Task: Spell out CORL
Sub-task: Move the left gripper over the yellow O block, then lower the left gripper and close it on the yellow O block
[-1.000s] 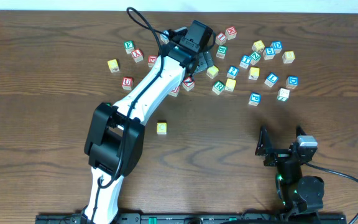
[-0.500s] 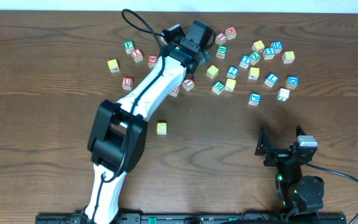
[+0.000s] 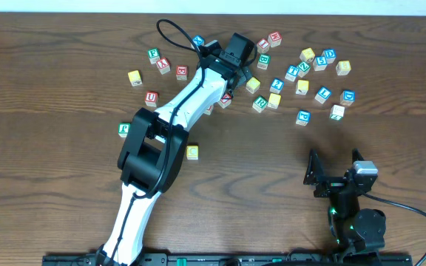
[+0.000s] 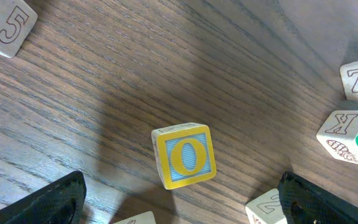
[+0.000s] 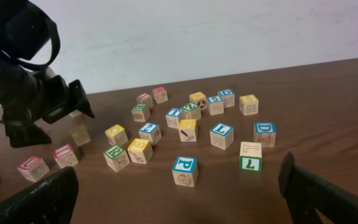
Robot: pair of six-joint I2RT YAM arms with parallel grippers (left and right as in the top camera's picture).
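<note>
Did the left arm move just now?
Yes. The left arm's elbow swung toward the lone yellow block, uncovering a green block on its other side.

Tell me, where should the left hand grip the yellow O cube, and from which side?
Grip the O cube on its opposite side faces, coming down from above. It lies flat, O face up, with free room at both sides. The open left hand hangs over it.

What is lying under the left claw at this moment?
A yellow O cube lies on the table below the open left claw, untouched. Overhead, the arm hides whatever else is beneath it.
</note>
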